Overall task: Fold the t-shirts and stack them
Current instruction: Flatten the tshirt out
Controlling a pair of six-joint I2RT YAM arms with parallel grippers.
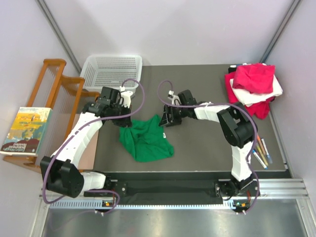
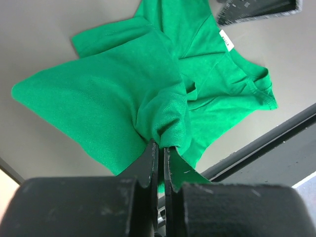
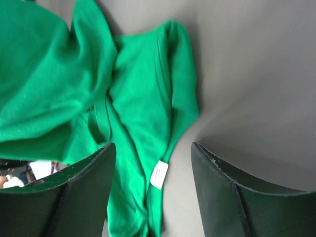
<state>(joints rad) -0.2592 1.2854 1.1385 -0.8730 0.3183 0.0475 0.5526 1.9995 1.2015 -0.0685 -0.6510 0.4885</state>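
The crumpled bright green cotton t-shirt (image 1: pixel 146 138) lies in the middle of the dark grey counter (image 1: pixel 207 148), slightly left of centre in the top view. The left gripper (image 2: pixel 159 146) is clenched on a bunched fold of its cloth at the shirt's upper left edge. The right gripper (image 3: pixel 153 150) is spread wide over the shirt's upper right edge, grasping nothing, and a pile of magenta-pink, white and red t-shirts (image 1: pixel 253 86) sits in the upper right corner.

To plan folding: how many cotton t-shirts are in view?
4: a bright green t-shirt crumpled at centre; a pink-red t-shirt, a white t-shirt and a darker red t-shirt piled at the far right corner. Others may be hidden there.
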